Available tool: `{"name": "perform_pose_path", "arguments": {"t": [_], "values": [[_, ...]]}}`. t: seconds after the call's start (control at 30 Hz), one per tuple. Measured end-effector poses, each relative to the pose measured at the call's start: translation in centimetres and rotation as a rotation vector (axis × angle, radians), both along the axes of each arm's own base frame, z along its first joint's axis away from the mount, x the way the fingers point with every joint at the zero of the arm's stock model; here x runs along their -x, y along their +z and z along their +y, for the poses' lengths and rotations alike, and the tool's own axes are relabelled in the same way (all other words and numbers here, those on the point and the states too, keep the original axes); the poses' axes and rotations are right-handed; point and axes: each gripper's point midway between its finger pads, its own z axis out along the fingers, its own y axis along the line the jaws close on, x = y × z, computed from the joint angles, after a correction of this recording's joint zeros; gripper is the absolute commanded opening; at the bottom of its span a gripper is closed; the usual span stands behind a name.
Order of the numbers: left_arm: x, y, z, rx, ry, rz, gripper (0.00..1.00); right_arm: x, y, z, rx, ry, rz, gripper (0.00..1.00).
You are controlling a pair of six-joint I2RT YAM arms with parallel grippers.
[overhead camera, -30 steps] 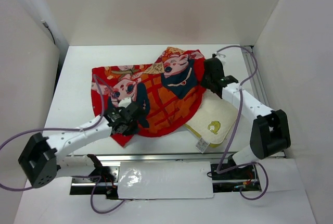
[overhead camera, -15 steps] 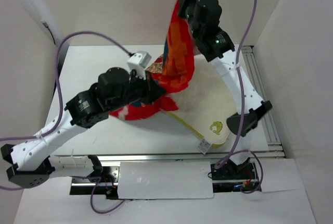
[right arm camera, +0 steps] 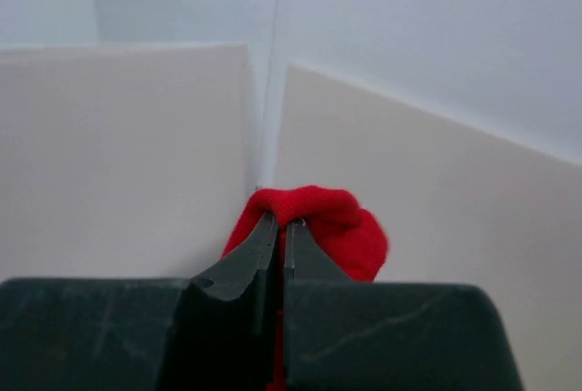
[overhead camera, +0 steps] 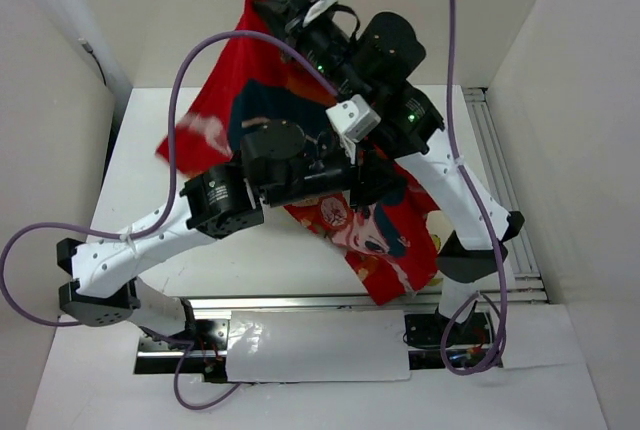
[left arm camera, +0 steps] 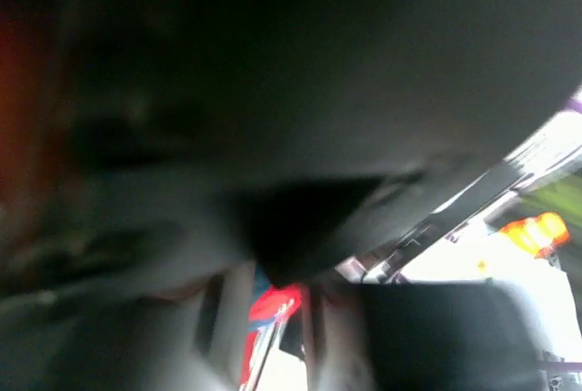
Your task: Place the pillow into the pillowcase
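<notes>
The red pillowcase (overhead camera: 372, 242) hangs in the air, blurred by motion, from high at the back down to the near table edge, its cartoon print facing up. My right gripper (overhead camera: 285, 12) is raised high and is shut on a bunched red fold of the pillowcase (right arm camera: 338, 229), seen tight in the right gripper (right arm camera: 283, 224) in the wrist view. My left gripper (overhead camera: 385, 190) is lifted mid-table against the cloth. The left wrist view is dark and smeared, with a sliver of red cloth (left arm camera: 273, 305) in front of the left gripper (left arm camera: 273, 323). The pillow is mostly hidden.
White walls (overhead camera: 60, 150) close in the table on three sides. A metal rail (overhead camera: 290, 302) and a white plate (overhead camera: 320, 346) lie along the near edge between the arm bases. Purple cables (overhead camera: 190, 60) loop above the arms.
The right arm has swung the pillowcase higher and to the left, so the cloth now spreads over the pillow. The left arm has risen and moved right. The pillow, visible before, is mostly covered.
</notes>
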Motion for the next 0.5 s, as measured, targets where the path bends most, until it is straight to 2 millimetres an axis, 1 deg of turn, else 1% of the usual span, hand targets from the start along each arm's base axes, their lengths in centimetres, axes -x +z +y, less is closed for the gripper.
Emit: {"name": "perform_pose_path", "arguments": {"t": [0.03,0.07,0.1,0.13,0.17,0.2,0.23,0.27,0.3,0.33,0.4,0.47,0.5], "values": [[-0.5,-0.3,0.4,0.016,0.032,-0.001,0.52,-0.1,-1.2,0.8,0.039,0.018,0.013,0.04],[-1.0,-1.0,1.0,0.023,0.073,0.016,0.74,-0.5,-3.2,1.8,0.091,0.032,0.039,0.21],[-1.7,-2.0,1.5,0.019,0.117,0.033,0.95,-0.9,-5.2,2.6,0.140,0.044,0.071,0.28],[-2.4,-3.3,2.4,0.020,0.168,0.066,1.00,-1.5,-7.9,3.5,0.204,0.054,0.111,0.37],[-2.9,-4.4,3.3,0.012,0.213,0.095,1.00,-2.2,-11.0,4.4,0.272,0.062,0.164,0.50],[-3.2,-5.4,4.0,0.005,0.248,0.122,1.00,-2.8,-13.6,5.0,0.324,0.063,0.210,0.65],[-3.5,-6.6,4.8,-0.003,0.286,0.146,1.00,-3.7,-16.4,5.5,0.375,0.057,0.267,0.77],[-3.6,-7.4,5.7,-0.009,0.318,0.162,1.00,-4.5,-18.6,5.7,0.409,0.048,0.314,0.85],[-3.6,-8.3,6.4,-0.015,0.345,0.182,1.00,-5.3,-21.0,5.7,0.444,0.034,0.370,0.91],[-3.6,-9.6,7.1,-0.040,0.366,0.203,1.00,-6.1,-22.8,5.6,0.470,0.021,0.413,1.00],[-3.1,-12.9,8.0,-0.131,0.388,0.248,1.00,-7.5,-25.5,4.9,0.490,-0.009,0.491,1.00],[-2.6,-16.3,9.0,-0.230,0.422,0.293,1.00,-9.0,-26.8,3.4,0.480,-0.049,0.554,1.00],[-2.5,-17.7,9.7,-0.275,0.451,0.323,1.00,-10.1,-26.9,2.2,0.457,-0.079,0.582,1.00]]}}
